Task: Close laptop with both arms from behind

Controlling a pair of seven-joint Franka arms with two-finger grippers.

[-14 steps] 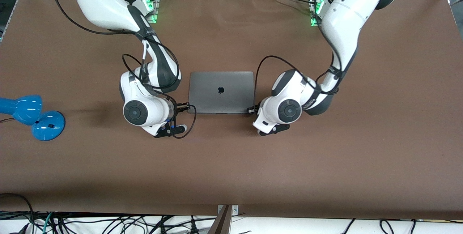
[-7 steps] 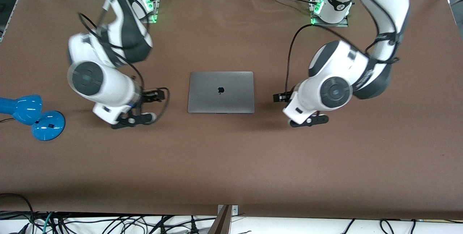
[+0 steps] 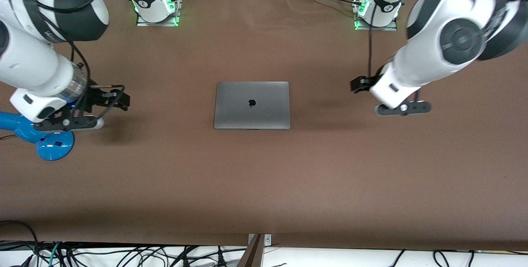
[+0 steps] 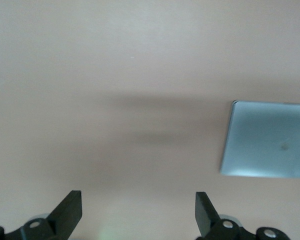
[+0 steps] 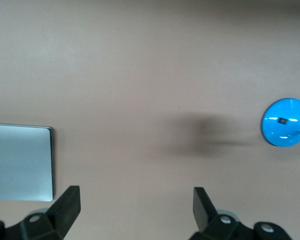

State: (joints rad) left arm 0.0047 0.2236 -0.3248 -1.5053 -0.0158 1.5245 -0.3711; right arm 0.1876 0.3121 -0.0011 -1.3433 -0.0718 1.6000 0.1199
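Note:
The space-grey laptop [image 3: 252, 105] lies shut and flat in the middle of the brown table [image 3: 264, 184], its dark logo facing up. My right gripper [image 3: 116, 98] is open and empty, up over bare table between the laptop and the blue lamp. My left gripper [image 3: 358, 84] is open and empty, up over bare table toward the left arm's end. In the left wrist view the fingers [image 4: 70, 209] stand wide apart over bare table, with the laptop [image 4: 267, 145] off to one side. In the right wrist view the fingers [image 5: 69, 202] are also wide apart, and the laptop [image 5: 20, 162] shows at the edge.
A blue desk lamp [image 3: 45, 139] stands at the right arm's end of the table, partly under the right arm; its round base also shows in the right wrist view [image 5: 285, 122]. The arm bases [image 3: 154, 5] stand along the table's edge farthest from the front camera.
Both arms have drawn away from the laptop's sides, outward toward their own ends of the table, and risen. The laptop has stayed shut and still.

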